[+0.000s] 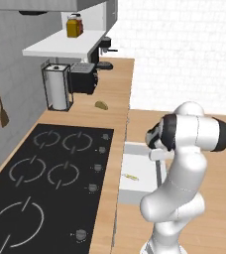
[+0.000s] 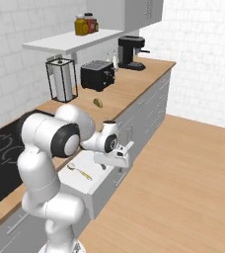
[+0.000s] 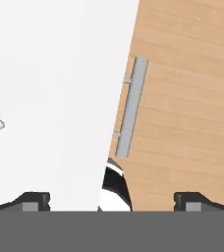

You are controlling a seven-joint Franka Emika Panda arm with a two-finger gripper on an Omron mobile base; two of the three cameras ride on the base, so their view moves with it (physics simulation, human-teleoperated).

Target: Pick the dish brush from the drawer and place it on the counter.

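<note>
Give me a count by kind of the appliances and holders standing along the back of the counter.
Coffee machine: 1
Toaster: 1
Paper towel holder: 1
Total: 3

White tiled walls [image 2: 203,54] enclose the kitchen, with a grey wall [image 1: 13,54] behind the cooktop. Light wooden floor [image 2: 183,188] spreads toward 4 o'clock in the right base view. Grey cabinet fronts [image 2: 151,111] run beneath a white shelf [image 2: 72,42].
</note>
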